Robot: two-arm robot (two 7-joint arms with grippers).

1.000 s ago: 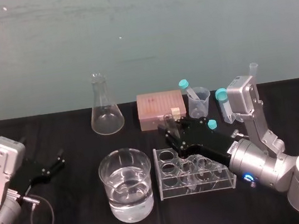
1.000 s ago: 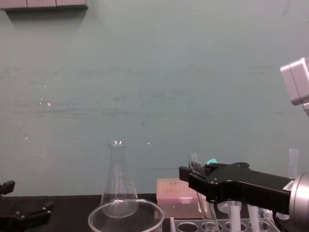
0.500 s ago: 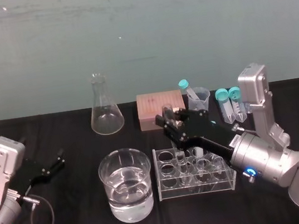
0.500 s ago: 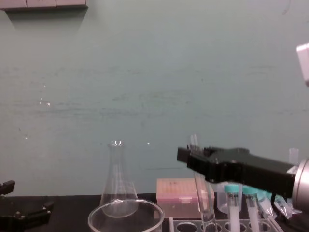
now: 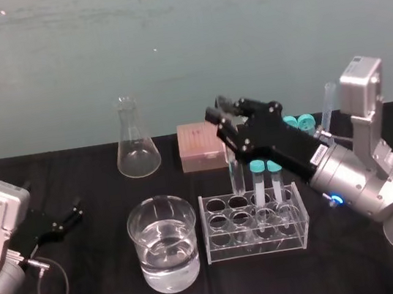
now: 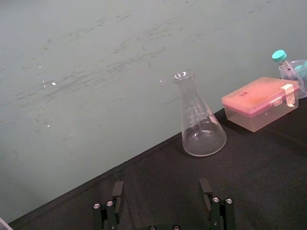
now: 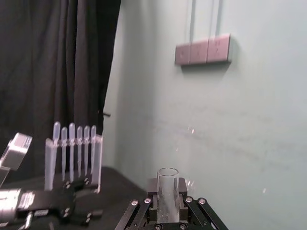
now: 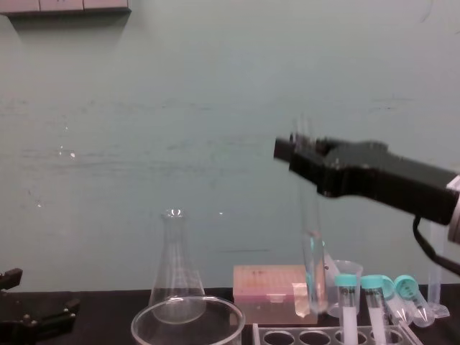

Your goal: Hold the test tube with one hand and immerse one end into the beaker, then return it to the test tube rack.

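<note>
In the head view, my right gripper (image 5: pixel 231 121) sits right of centre, clamped on the upper part of the test tube (image 5: pixel 236 174). The tube hangs upright over the back of the test tube rack (image 5: pixel 219 251). The beaker (image 5: pixel 140 237), partly filled, stands just left of the rack at lower centre. My left gripper (image 5: pixel 73 212) is parked at the left edge.

In the left wrist view, the left gripper (image 6: pixel 161 186) has its fingers apart with nothing between them. The flask (image 6: pixel 201 124) and the pink box (image 6: pixel 259 103) lie beyond it.

In the right wrist view, the tube's flared rim (image 7: pixel 167 175) stands between the fingers (image 7: pixel 181 189), which are pressed in on the glass.

In the chest view, the tube (image 8: pixel 311 244) hangs from the right gripper (image 8: pixel 298 147) at right of centre. Its lower end looks just clear of the rack (image 8: pixel 287 334), to the right of the beaker's rim (image 8: pixel 187 300).

I judge that the pick-up is done, while the carry over to the beaker, the dip and the return to the rack are all left.
</note>
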